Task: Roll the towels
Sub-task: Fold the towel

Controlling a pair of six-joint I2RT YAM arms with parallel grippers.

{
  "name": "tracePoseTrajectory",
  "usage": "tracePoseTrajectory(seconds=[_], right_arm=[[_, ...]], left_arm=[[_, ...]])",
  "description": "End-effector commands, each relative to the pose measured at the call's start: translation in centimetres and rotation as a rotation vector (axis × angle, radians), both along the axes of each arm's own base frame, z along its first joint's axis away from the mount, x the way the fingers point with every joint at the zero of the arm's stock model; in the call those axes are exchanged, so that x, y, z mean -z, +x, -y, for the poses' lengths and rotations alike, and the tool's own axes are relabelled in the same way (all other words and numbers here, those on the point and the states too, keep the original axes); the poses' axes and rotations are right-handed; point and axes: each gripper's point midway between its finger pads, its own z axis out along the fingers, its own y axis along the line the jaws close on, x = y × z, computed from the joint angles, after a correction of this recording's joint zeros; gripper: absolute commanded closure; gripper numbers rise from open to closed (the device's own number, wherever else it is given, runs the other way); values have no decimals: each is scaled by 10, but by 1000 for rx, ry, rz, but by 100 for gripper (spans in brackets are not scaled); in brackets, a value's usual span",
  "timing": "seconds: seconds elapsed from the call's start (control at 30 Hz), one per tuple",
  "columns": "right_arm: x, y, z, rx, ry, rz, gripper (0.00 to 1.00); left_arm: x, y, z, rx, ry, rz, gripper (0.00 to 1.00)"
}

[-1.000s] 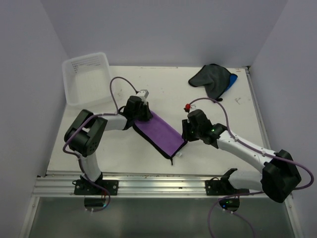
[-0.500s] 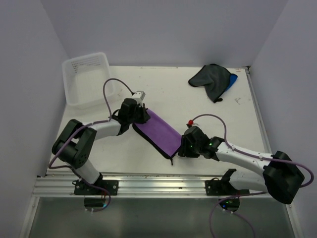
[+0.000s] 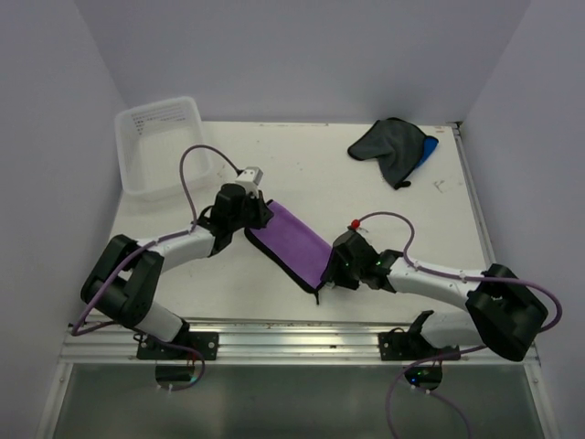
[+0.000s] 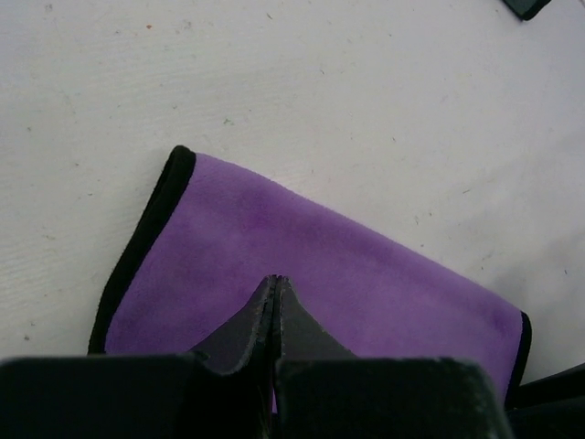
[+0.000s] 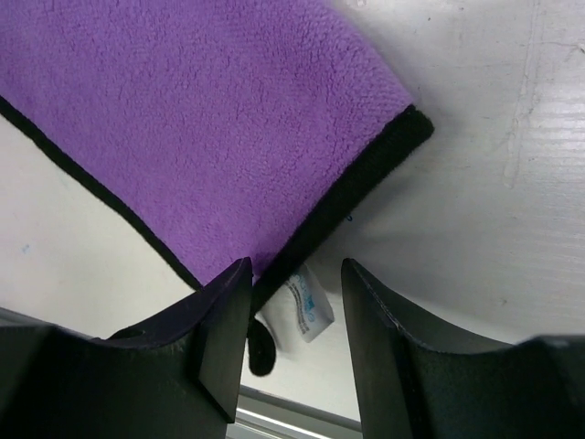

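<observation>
Two ends, your purple towel (image 3: 292,240): left fingers (image 4: 260,315) are sitting closed at 11 o'clock, right fingers (image 5: 219,329) gaping at 5.

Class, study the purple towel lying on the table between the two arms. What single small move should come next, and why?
Probably close the right pincer on the black hem of the purple towel. Its open jaws straddle that near end, while the shut left pincer sits over the far end, so a grip here could start the roll.
</observation>
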Motion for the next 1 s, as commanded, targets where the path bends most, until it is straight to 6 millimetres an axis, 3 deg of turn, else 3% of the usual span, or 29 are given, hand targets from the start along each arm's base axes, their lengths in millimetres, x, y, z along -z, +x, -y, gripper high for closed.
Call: tracePoseTrajectory(seconds=[0.0, 0.27, 0.4, 0.6, 0.8, 0.97], right_arm=[[-1, 9, 3, 99, -29, -1, 52], [-6, 13, 7, 158, -10, 26, 55], [6, 7, 14, 150, -116, -43, 55], [19, 1, 25, 140, -228, -101, 58], [21, 0, 27, 136, -266, -122, 71], [24, -5, 34, 138, -281, -127, 81]], left_arm=[[-21, 1, 2, 16, -23, 76, 100], [-26, -9, -2, 38, -24, 98, 100], [-25, -15, -7, 35, -9, 101, 100], [-40, -25, -21, 1, -7, 157, 100], [-57, -34, -30, -4, -2, 198, 100], [-57, -38, -31, 6, 9, 200, 100]])
